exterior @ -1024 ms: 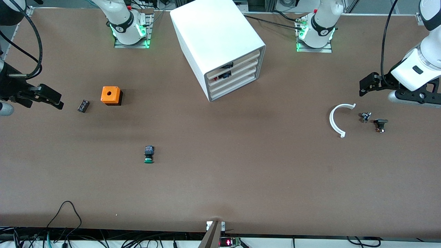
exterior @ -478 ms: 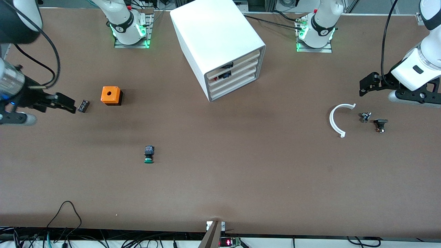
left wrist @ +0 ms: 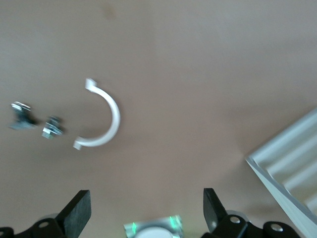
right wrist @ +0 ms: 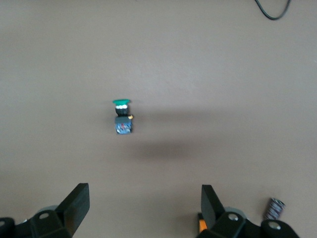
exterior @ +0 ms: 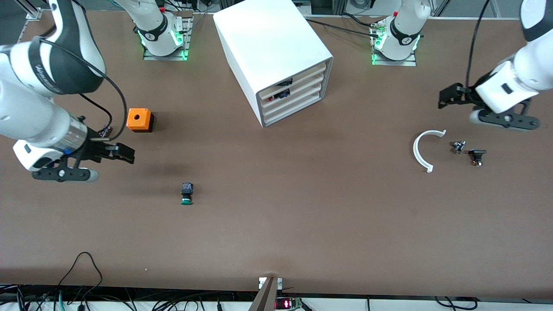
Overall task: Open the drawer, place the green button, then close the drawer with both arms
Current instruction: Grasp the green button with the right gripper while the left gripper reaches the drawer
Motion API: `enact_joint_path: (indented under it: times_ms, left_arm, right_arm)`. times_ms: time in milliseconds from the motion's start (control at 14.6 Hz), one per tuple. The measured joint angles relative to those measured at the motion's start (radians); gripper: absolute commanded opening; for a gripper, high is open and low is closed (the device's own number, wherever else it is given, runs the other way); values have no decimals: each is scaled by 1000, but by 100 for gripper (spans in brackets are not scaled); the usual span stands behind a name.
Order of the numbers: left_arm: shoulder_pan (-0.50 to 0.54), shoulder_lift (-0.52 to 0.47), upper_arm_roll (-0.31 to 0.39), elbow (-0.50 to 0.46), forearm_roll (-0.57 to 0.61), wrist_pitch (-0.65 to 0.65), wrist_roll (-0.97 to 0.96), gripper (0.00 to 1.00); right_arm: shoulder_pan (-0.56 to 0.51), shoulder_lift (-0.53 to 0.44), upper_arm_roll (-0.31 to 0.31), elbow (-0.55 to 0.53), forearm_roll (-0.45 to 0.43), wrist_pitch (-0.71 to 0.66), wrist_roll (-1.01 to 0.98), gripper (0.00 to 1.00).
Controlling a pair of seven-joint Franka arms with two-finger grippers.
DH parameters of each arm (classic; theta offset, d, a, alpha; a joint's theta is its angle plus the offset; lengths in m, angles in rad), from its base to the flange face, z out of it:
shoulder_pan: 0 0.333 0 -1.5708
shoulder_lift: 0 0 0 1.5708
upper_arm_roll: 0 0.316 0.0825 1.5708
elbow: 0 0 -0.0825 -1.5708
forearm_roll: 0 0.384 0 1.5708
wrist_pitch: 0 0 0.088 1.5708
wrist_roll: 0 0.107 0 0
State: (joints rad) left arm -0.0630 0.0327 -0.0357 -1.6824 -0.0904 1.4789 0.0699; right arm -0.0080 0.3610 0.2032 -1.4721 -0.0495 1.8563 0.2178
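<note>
The right arm has swung in from the edge of the table since a second ago; its right gripper (exterior: 125,153) now hangs over the bare table, between the orange cube (exterior: 138,119) and the button (exterior: 186,194); the left gripper (exterior: 445,97) has crept a little toward the cabinet (exterior: 276,56) and sits up in the air over the table near the white curved piece (exterior: 423,149).

Both grippers have their fingers spread wide apart and hold nothing; the right wrist view shows the two black fingertips with a big gap, and the left wrist view shows the same.

The button lies on the table by itself, green cap pointing toward the front camera, nearer to that camera than the orange cube and well apart from the cabinet; the drawer (exterior: 293,97), third one down, looks pushed in, its front level with the others.

I think this is the very start; the drawer is not open and the button is not picked up; the right arm seems to be going for the button, and the left arm for the drawer.

Next, the right gripper should come over the button, drop down and pinch its little body; the left one must reach the drawer front and pull; the button is tiny, so the aim must be good.
</note>
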Motion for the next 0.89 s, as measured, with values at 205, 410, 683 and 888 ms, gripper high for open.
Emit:
enact_joint_path:
  times_ms: [205, 410, 683, 888]
  left_arm:
    - [-3, 45, -53, -5, -98, -21, 6, 100]
    - [-3, 131, -56, -16, -244, -19, 183, 100]
    - [-3, 274, -58, -28, -453, 39, 307, 100]
    - [-2, 309, -129, -157, -624, 242, 379, 100]
  right_arm:
    - [9, 51, 0, -50, 17, 147, 2, 100]
    - [32, 109, 1, -98, 25, 225, 2, 100]
    - [73, 190, 2, -117, 25, 260, 2, 100]
    - [81, 221, 2, -179, 25, 394, 2, 100]
